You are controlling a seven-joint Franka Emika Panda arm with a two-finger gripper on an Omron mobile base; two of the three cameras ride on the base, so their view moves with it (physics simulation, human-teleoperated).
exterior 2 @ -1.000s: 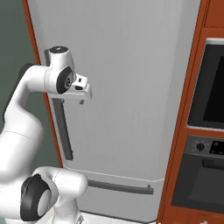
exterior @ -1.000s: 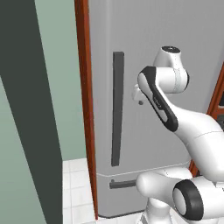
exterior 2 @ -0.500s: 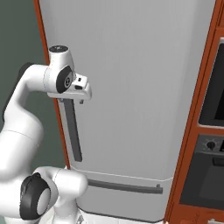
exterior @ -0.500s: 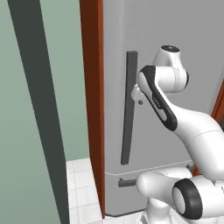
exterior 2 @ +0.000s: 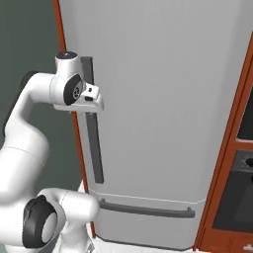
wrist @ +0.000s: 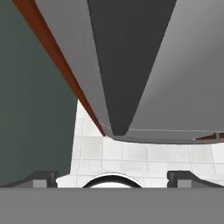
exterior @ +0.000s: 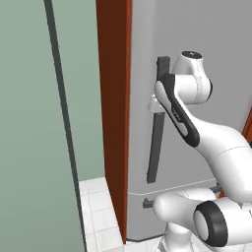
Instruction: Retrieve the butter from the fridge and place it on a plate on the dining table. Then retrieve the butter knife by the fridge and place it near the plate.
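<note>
In front of fridge (exterior 2: 163,99) handle (exterior 2: 94,148), gripper (wrist: 112,176) agape

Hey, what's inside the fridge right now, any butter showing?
Nothing inside shows. The fridge is shut, so its door covers the shelves and any butter. Only its light-grey front, the long dark handle and the lower drawer handle are visible.

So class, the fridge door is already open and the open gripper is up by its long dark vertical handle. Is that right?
Not quite. The fridge door is shut, as the right base view shows. The rest stands: the open gripper is up by the long dark vertical handle.
</note>
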